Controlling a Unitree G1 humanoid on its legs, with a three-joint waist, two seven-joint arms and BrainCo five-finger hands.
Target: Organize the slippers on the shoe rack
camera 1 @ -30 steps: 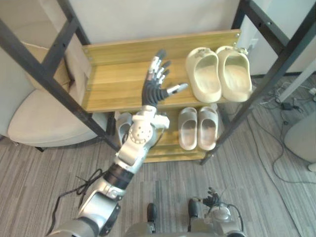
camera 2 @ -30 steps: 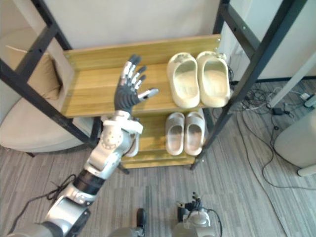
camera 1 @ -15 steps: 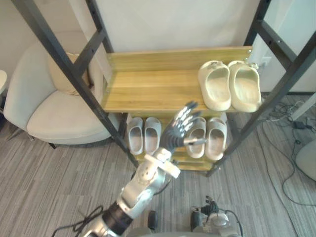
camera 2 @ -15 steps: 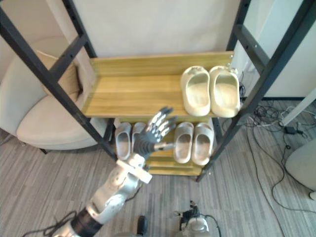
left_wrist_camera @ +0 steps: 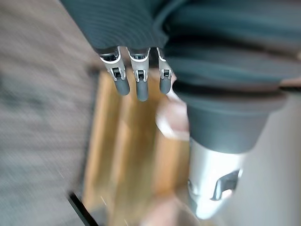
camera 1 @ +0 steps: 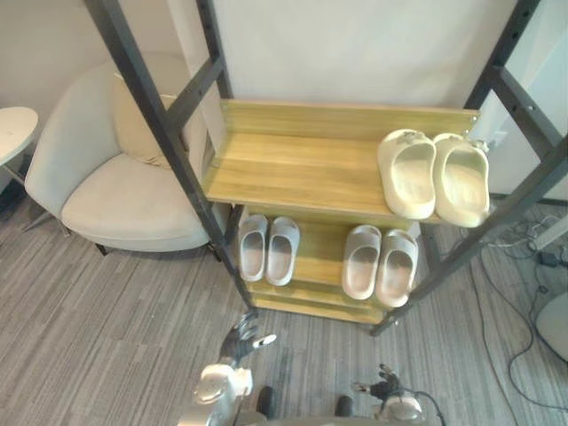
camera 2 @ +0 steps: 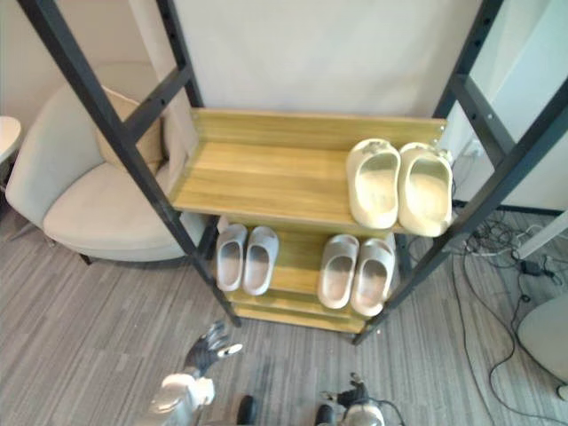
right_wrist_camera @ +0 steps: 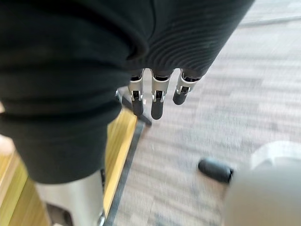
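A pair of cream slippers (camera 1: 433, 173) lies side by side at the right end of the rack's upper wooden shelf (camera 1: 293, 169). On the lower shelf rest two grey pairs, one at the left (camera 1: 268, 248) and one at the right (camera 1: 380, 263). My left hand (camera 1: 241, 335) is low over the floor in front of the rack, open, fingers spread, holding nothing. In the left wrist view its straight fingers (left_wrist_camera: 136, 77) point toward the wooden shelf. My right hand (right_wrist_camera: 157, 101) hangs over the carpet beside the rack's foot, open and empty.
The rack has a black metal frame (camera 1: 155, 115) with slanted posts at both sides. A beige armchair (camera 1: 124, 191) stands to its left, and a white round table (camera 1: 13, 133) is at the far left. Cables (camera 1: 532, 257) lie on the carpet at the right.
My left hand has dropped from upper shelf height down to near the floor. The camera has pulled back and tilted, so more of the rack and armchair shows.
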